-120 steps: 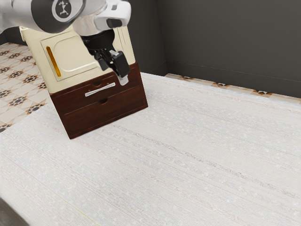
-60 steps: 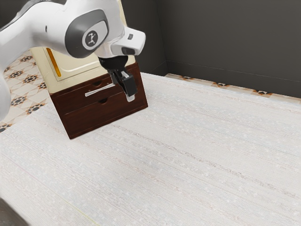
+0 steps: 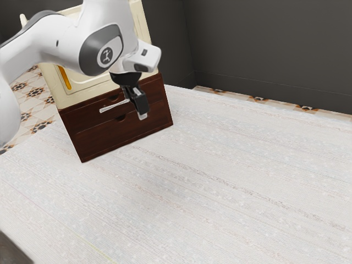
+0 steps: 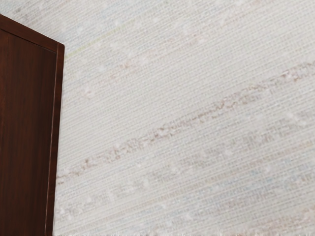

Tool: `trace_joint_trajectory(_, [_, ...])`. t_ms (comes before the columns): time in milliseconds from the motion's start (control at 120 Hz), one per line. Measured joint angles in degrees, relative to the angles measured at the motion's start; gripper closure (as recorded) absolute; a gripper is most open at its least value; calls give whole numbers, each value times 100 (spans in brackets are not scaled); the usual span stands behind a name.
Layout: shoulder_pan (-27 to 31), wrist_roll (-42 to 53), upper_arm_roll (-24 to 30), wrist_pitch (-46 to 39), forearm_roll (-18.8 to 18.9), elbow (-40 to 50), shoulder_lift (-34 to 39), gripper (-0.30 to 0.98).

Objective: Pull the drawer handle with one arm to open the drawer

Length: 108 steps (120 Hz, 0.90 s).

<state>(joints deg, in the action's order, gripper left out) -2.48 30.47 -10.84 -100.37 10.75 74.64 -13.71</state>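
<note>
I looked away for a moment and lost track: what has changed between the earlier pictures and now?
My gripper first came down and toward the exterior view's right, then edged back toward its left; it now overlaps one end of the silver handle in that view. I can't tell whether it has taken hold. The handle and the closed upper drawer stayed as they were.

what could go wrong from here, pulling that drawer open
The gripper overlaps the end of the silver bar handle toward the exterior view's right, so it might catch only that end and slip off. It also looks close to the drawer fronts, so it could bump them. And the cabinet stands on the table, so a hard pull might drag it.
</note>
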Motion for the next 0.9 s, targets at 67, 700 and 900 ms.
trace_joint_trajectory(67, [54, 55, 2, -44, 62, 0, -14, 0])
trace_joint_trajectory(700, [519, 417, 14, -485, 158, -306, -525, 0])
trace_joint_trajectory(900, [672, 494, 21, -587, 141, -514, -721, 2])
